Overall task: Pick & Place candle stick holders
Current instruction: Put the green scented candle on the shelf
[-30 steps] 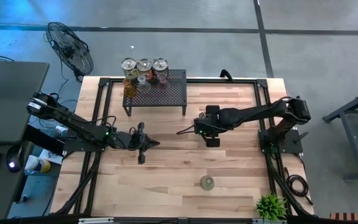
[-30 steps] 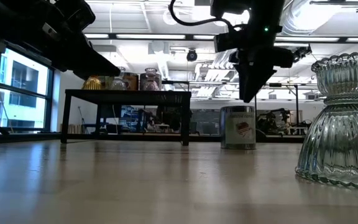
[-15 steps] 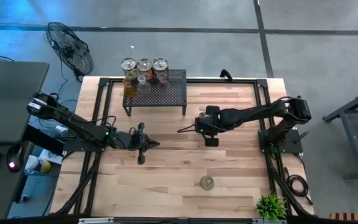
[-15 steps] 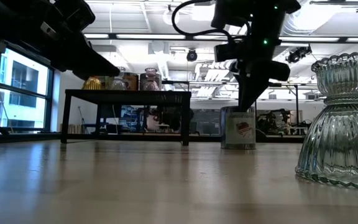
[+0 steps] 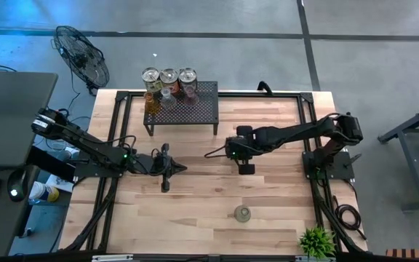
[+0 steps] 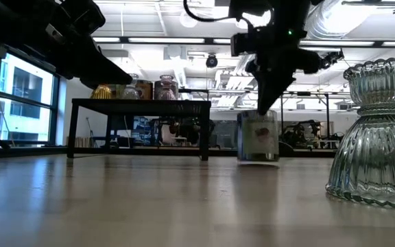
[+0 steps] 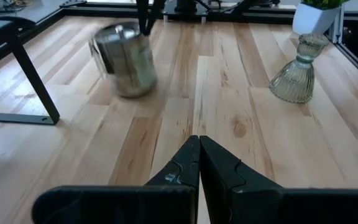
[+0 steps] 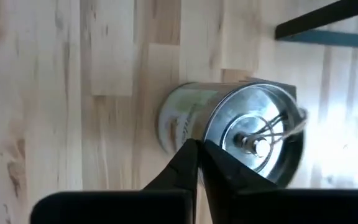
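A silver tin candle stick holder (image 8: 229,130) sits mid-table, in front of the black rack (image 5: 188,105); it also shows in the low view (image 6: 258,136) and the left wrist view (image 7: 124,59). My right gripper (image 8: 197,146) comes down on its open top and is shut on it. A ribbed clear glass holder (image 5: 243,213) stands on its wide base near the front edge. Several more holders (image 5: 169,81) stand on the rack's left part. My left gripper (image 5: 167,169) waits shut at the table's left, holding nothing. My right gripper pinches the tin's rim (image 8: 209,134) at one side of the open top, one finger inside the tin and one outside. The fingers (image 6: 267,96) come from above, pointing down. The tin (image 7: 124,59) leans, its base at or just off the tabletop; I cannot tell which.
A small green plant (image 5: 317,240) in a white pot stands at the near right corner. A fan (image 5: 82,54) stands off the table's far left corner. Bare wood lies between the two grippers and along the near edge.
My right gripper has come down over the tin and shut on its rim, drifting a little toward the table's left edge. The tin has tipped and shifted slightly the same way.
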You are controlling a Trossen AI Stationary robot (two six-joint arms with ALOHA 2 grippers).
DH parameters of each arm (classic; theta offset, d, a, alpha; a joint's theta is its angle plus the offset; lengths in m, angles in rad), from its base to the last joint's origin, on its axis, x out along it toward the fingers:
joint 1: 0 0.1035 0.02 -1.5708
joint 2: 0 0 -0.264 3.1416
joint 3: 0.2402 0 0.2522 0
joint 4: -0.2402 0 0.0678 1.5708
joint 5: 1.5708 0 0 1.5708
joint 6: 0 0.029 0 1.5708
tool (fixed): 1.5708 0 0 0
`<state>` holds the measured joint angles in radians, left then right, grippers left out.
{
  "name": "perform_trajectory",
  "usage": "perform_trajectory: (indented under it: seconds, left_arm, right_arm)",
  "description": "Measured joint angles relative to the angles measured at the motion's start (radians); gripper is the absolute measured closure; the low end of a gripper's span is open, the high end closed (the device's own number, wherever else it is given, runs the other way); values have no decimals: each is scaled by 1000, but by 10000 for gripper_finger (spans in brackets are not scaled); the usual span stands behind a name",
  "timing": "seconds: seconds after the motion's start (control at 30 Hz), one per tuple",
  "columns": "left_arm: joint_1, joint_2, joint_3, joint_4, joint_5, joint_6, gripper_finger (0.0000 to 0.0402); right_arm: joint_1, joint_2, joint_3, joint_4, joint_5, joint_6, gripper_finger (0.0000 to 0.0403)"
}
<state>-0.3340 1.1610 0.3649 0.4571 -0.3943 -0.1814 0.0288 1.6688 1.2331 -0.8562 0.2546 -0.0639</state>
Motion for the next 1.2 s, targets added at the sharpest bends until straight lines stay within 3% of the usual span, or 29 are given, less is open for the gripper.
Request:
perform_trajectory:
  seconds: [0.4, 0.77, 0.93, 1.2]
  left_arm:
    - [0, 0, 0, -4, -45, 1, 399]
    - [0, 0, 0, -4, -69, 19, 399]
    - [0, 0, 0, -4, -70, 23, 399]
    - [0, 0, 0, -3, -88, 23, 399]
  right_arm:
    - [-39, -8, 190, -140, 27, -77, 400]
    - [-162, -8, 500, -244, 81, -224, 401]
    - [-269, 47, 641, -220, 52, -353, 401]
    - [-416, 244, 871, -224, -94, -512, 402]
